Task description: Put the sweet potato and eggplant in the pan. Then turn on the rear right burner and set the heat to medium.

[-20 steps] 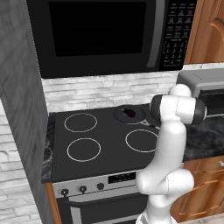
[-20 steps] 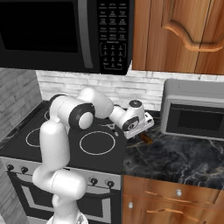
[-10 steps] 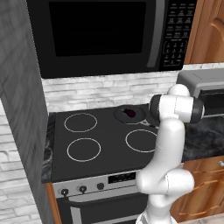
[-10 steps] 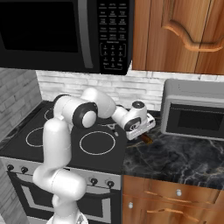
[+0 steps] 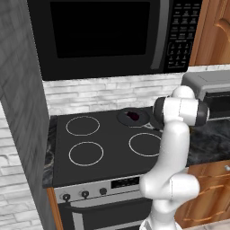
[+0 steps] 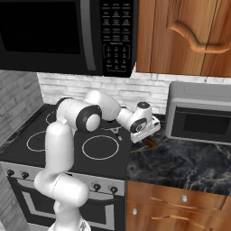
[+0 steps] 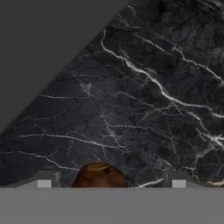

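Left base view: the eggplant (image 5: 133, 116) already lies in the pan (image 5: 143, 118). Right base view: the arm has reached further right, over the surface (image 6: 189, 158). Hand view: the end effector (image 7: 109, 183) is spread around the sweet potato (image 7: 101, 175), so a grab looks next.

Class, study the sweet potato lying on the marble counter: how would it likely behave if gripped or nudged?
The sweet potato looks like a rounded oblong lump, so a nudge would probably roll it along the smooth counter. It appears solid, so likely stiff under the end effector. Its curved sides might slip from an off-centre pinch.
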{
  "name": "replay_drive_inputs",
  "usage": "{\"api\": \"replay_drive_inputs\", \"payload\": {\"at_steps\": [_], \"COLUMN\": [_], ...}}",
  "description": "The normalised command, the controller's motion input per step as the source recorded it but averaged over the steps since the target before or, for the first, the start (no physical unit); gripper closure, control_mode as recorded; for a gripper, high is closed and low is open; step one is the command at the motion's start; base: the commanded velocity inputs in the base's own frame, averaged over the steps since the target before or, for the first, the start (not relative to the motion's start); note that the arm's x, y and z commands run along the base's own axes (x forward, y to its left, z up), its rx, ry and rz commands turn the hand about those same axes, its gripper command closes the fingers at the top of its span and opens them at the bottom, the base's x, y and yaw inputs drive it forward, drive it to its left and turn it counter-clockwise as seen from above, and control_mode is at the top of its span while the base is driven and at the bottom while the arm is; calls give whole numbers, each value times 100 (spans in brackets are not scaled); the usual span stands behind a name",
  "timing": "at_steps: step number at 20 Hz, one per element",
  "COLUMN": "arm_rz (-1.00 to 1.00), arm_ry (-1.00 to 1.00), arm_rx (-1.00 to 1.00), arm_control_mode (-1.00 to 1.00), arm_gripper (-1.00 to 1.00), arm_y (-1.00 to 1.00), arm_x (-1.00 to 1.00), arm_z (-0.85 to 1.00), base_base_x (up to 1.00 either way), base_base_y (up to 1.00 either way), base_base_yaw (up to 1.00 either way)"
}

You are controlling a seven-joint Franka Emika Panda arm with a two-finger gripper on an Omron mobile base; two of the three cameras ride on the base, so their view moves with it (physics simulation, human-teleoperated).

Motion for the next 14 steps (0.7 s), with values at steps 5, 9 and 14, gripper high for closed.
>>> {"api": "replay_drive_inputs", "payload": {"at_steps": [5,9,14], "arm_rz": [0,1,0], "arm_ry": [0,0,0], "arm_rx": [0,0,0], "arm_control_mode": [-100,-100,-100], "arm_gripper": [100,100,100], "arm_y": [1,14,35], "arm_x": [0,-3,-26], "arm_z": [0,0,34], "base_base_x": [0,0,0], "base_base_y": [0,0,0], "base_base_yaw": [0,0,0]}}
